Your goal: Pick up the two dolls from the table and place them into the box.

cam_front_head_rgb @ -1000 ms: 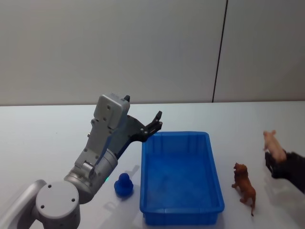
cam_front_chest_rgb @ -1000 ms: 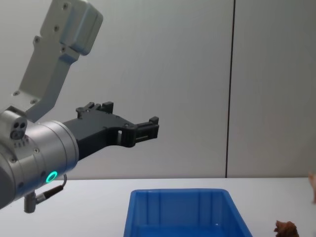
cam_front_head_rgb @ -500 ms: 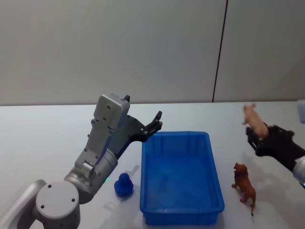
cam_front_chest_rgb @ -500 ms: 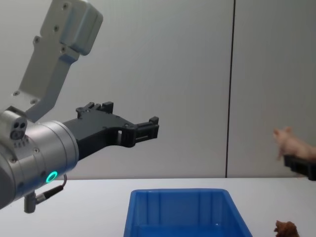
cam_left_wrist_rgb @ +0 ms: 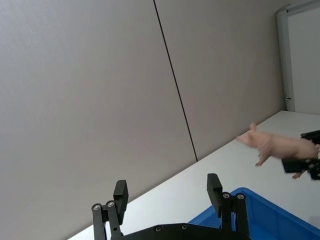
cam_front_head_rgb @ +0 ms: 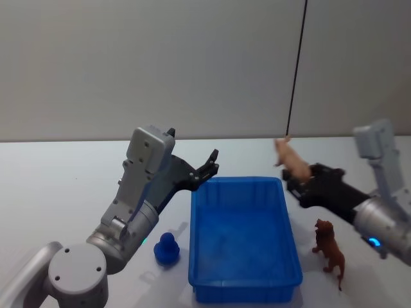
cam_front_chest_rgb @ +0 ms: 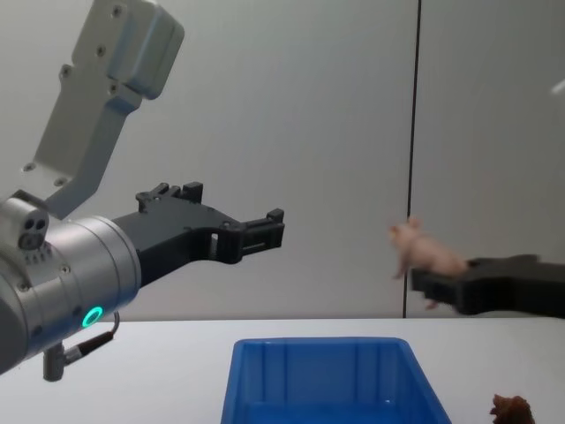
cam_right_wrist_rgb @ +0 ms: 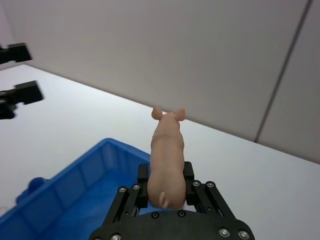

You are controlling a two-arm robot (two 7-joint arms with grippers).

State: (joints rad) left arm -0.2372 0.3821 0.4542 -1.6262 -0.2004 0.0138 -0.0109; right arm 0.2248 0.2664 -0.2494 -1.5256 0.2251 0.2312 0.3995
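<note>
box [cam_front_head_rgb: 244, 283]: glossy blue plastic | pig doll [cam_right_wrist_rgb: 166, 150]: smooth matt | table [cam_front_head_rgb: 58, 186]: matt white

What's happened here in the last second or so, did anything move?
The right gripper, shut on the pink doll, carried it through the air leftward, from the right edge to the far right corner of the box. The left gripper stayed raised and open by its far left corner. The brown doll on the table and the small blue toy have not moved.
</note>
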